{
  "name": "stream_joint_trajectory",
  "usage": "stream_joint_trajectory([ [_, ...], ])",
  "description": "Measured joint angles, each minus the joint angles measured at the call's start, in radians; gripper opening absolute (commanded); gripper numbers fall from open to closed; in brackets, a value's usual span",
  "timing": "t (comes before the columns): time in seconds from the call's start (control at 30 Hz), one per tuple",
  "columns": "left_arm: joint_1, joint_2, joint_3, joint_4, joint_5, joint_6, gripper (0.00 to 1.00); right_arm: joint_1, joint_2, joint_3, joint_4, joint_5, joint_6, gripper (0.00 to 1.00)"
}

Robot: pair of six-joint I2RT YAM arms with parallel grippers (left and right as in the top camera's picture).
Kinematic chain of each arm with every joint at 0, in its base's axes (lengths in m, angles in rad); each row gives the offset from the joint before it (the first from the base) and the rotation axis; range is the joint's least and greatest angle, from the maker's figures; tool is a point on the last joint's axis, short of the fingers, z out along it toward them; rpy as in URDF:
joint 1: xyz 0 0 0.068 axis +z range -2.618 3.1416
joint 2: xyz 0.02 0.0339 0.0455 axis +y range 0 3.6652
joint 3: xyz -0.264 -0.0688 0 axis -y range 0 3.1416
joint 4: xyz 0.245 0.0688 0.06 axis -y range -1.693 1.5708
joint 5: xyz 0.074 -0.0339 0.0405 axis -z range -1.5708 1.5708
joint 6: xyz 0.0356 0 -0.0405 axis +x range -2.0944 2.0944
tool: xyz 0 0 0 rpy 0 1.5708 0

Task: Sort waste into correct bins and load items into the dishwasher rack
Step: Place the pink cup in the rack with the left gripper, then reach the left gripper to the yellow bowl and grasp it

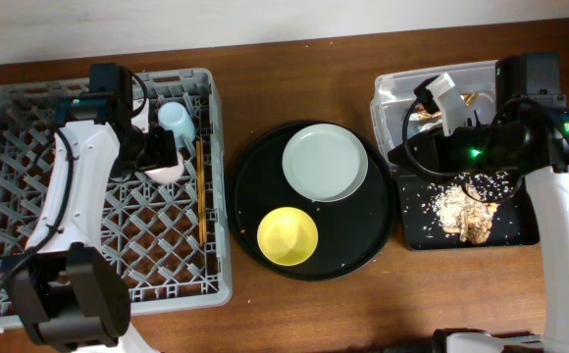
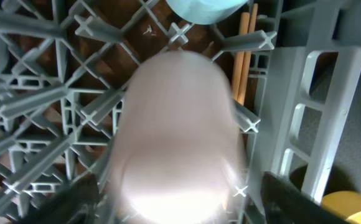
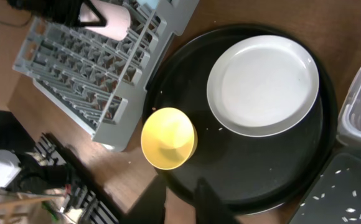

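The pink cup [image 1: 167,174] stands upside down in the grey rack [image 1: 29,108], beside the light blue cup [image 1: 177,119] and the chopsticks [image 1: 200,191]. My left gripper [image 1: 165,157] is open with a finger on each side of the pink cup [image 2: 177,137], and a gap shows at the right finger. The white plate [image 1: 324,162] and the yellow bowl [image 1: 286,236] sit on the round black tray [image 1: 255,176]. My right gripper [image 1: 398,157] is shut and empty above that tray's right edge; it also shows in the right wrist view [image 3: 190,193]. Food scraps [image 1: 466,208] lie in the shallow black tray [image 1: 417,230].
The clear tub [image 1: 387,93] at the back right holds the gold foil wrapper [image 1: 473,98] and something white under my right arm. The rack's front half is bare pegs. A strip of wooden table [image 1: 294,314] runs along the front.
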Motion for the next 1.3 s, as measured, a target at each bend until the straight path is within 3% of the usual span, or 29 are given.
stream_joint_trajectory([
  [0.1,0.0,0.0,0.0,0.009,-0.002,-0.006,0.87,0.0,0.0,0.0,-0.002,0.0,0.0,0.35],
  [0.17,0.0,0.0,0.002,0.009,-0.002,-0.006,0.82,0.0,0.0,0.0,-0.002,0.0,-0.001,0.68],
  [0.2,0.0,0.0,0.005,0.006,-0.002,-0.008,0.8,0.0,0.0,0.0,-0.003,0.001,-0.002,0.93],
  [0.23,0.0,0.0,0.013,-0.002,-0.002,-0.01,0.79,0.0,0.0,0.0,-0.002,0.004,-0.003,0.99],
  [0.37,0.0,-0.019,0.025,-0.026,0.05,-0.011,0.77,0.0,0.0,0.0,-0.003,0.05,0.0,0.99],
  [0.47,-0.007,-0.094,0.025,-0.065,0.151,-0.014,0.67,0.0,0.0,0.0,-0.003,0.116,0.0,0.99],
  [0.57,-0.076,-0.166,0.031,-0.097,0.204,-0.018,0.66,0.0,0.0,0.0,-0.003,0.159,0.0,0.99],
  [0.77,-0.475,-0.175,0.01,-0.113,0.247,-0.019,0.66,0.0,0.0,0.0,-0.004,0.18,0.0,0.99],
  [0.87,-0.677,-0.175,-0.067,-0.026,0.25,-0.021,0.58,0.0,0.0,0.0,-0.004,0.18,0.0,0.99],
  [0.93,-0.816,-0.175,-0.153,0.058,0.236,-0.032,0.58,0.0,0.0,0.0,-0.003,0.18,0.0,0.99],
  [0.97,-0.838,-0.175,-0.175,0.085,0.212,-0.05,0.69,0.0,0.0,0.0,-0.005,0.181,0.0,0.99],
  [1.0,-0.875,-0.175,-0.213,0.112,0.166,-0.081,0.99,0.0,0.0,0.0,-0.004,0.182,0.0,0.99],
  [1.1,-0.888,-0.175,-0.229,0.119,0.116,-0.113,0.99,0.0,0.0,0.0,-0.005,0.183,0.0,0.99],
  [1.17,-0.887,-0.176,-0.238,0.139,0.067,-0.119,0.68,0.0,0.0,0.0,-0.005,0.183,0.0,0.99],
  [1.3,-0.887,-0.176,-0.331,0.223,0.028,-0.132,0.41,0.0,0.0,0.0,-0.006,0.183,0.0,0.99],
])
